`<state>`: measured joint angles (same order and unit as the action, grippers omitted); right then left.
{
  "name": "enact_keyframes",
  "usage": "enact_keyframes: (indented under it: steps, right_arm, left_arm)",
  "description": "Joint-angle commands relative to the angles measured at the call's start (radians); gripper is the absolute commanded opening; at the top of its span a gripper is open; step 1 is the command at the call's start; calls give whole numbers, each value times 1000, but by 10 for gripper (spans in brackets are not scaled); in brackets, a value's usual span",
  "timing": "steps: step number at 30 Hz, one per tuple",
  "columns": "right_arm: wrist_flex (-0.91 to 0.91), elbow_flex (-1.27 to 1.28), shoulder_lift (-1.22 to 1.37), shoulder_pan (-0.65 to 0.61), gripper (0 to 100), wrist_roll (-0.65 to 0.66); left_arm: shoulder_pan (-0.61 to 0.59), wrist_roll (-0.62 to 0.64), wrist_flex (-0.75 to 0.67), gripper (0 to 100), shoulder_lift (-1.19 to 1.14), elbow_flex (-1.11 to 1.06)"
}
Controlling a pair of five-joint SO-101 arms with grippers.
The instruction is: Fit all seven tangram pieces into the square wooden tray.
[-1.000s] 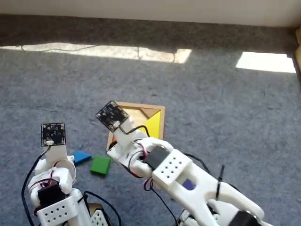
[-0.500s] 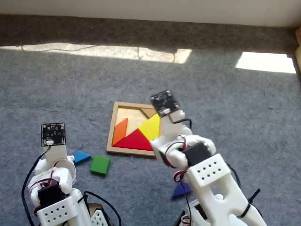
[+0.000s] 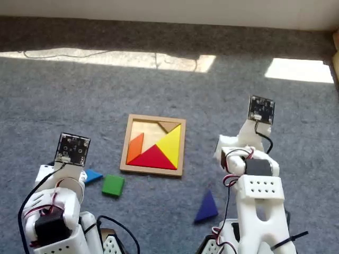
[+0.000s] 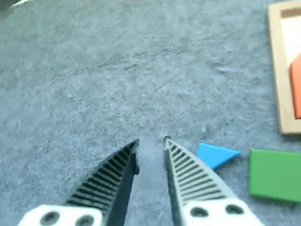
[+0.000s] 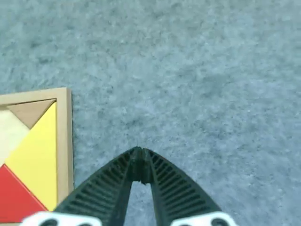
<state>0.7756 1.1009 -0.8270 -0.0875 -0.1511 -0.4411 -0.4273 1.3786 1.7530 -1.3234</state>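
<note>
While three pieces are lying loose on the carpet [image 3: 79, 90], the left gripper [image 4: 150, 141] is hovering with its jaws slightly apart and empty. The light blue triangle [image 4: 217, 154] is lying just beside it, long edge running toward the green square [image 4: 275, 174] and the square wooden tray [image 3: 151, 170]; the left arm is sitting nearer both pieces. The dark blue triangle [image 3: 206, 207] is lying beside the right arm's base, behind the right gripper [image 5: 139, 153], whose jaws are resting together.
</note>
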Motion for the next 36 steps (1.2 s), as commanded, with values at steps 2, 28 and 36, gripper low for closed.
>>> enact_keyframes:
  steps: [2, 28, 36]
  right_arm:
    - [-108, 31, -19, 10, 7, -11]
    - [-113, 42, -19, 15, 7, -9]
    - [-113, 42, -19, 15, 7, -9]
  left_arm:
    - [27, -55, 26, 200, -300, 170]
    - [484, 278, -278, 293, -1204, 180]
    - [400, 272, -281, 214, -1271, 209]
